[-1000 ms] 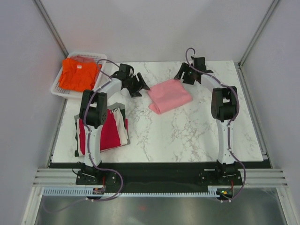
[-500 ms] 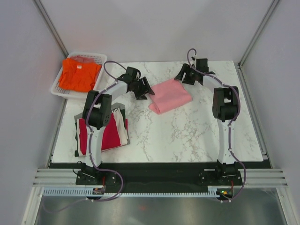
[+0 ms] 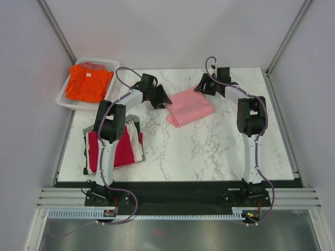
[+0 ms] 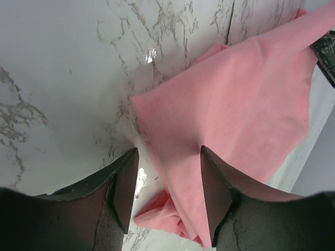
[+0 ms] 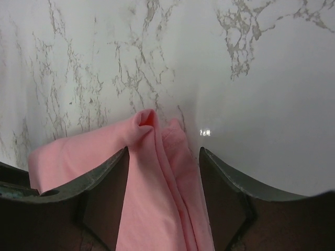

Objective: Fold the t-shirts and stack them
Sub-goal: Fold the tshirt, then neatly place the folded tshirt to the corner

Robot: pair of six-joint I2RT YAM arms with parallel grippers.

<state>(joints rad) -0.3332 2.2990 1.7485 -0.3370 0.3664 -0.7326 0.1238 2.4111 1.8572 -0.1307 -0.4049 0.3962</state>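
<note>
- Starting at the near left corner of the bench (image 3: pixel 209 151), there is a pile (image 3: pixel 119 154) with a red shirt (image 3: pixel 124 144) on top. White and grey edges show beneath it, and the left arm (image 3: pixel 103 157) hides part of it.
- Further back, around the middle and toward the far edge, the pink shirt (image 3: pixel 189 106) lies folded into a rough rectangle. It sits flat on the bench, well apart from the pile.
- The left gripper (image 3: pixel 161 99) hangs at that shirt's left edge, spread wide with nothing in it. Its own camera shows the folded edge running between the jaws.
- The right gripper (image 3: pixel 205 86) sits at the shirt's far corner, also wide open and empty, with a rolled-up lip of cloth between its jaws.
- My guess is they are about to pinch this shirt and fold it smaller where it lies. Each should drop low enough to catch every layer, not just the top one. They should close together and lift evenly so the fold doesn't fall open.
- In the far left corner, the basket (image 3: pixel 62 99) holds an orange shirt (image 3: pixel 89 82), which has not yet joined the pile.
</note>
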